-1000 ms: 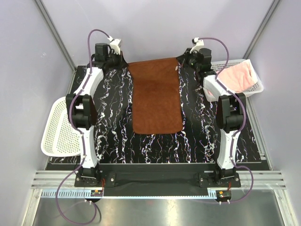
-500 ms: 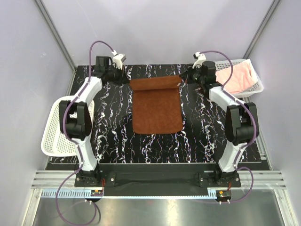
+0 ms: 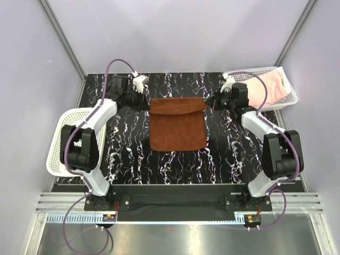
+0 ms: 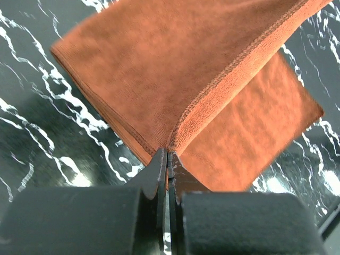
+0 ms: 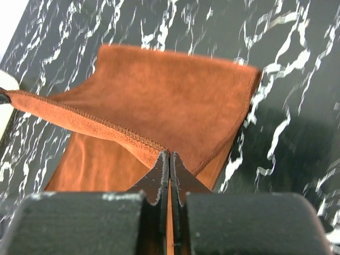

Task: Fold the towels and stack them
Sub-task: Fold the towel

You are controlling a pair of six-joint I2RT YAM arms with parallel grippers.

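Near the middle of the black marbled tabletop (image 3: 127,154), a little toward 12 o'clock, lies the rust-brown towel (image 3: 177,126), its near part flat and its far edge lifted and doubled toward 6 o'clock as a short flap above the layer beneath. At the towel's 10 o'clock corner the left tool (image 3: 147,102) is pinched tight on the cloth; the left wrist view shows its two dark fingers pressed together on the hemmed corner (image 4: 167,159), with the upper layer of the towel (image 4: 175,69) fanning away from the pinch and the lower layer lying on the marble toward 4 o'clock. At the towel's 2 o'clock corner the right tool (image 3: 211,104) is clamped the same way; in the right wrist view its fingers meet on the stitched edge (image 5: 169,159), and the raised sheet (image 5: 170,101) stretches taut toward 10 o'clock, apart from the layer under it. Both arms reach in from the sides, so the lifted edge hangs between the two tools. At the tabletop's 2 o'clock corner a white mesh basket (image 3: 287,101) holds the pale pink towel (image 3: 268,87), bunched loosely. At 9 o'clock a second mesh basket (image 3: 66,138) sits tilted over the tabletop's edge, well apart from the brown towel.
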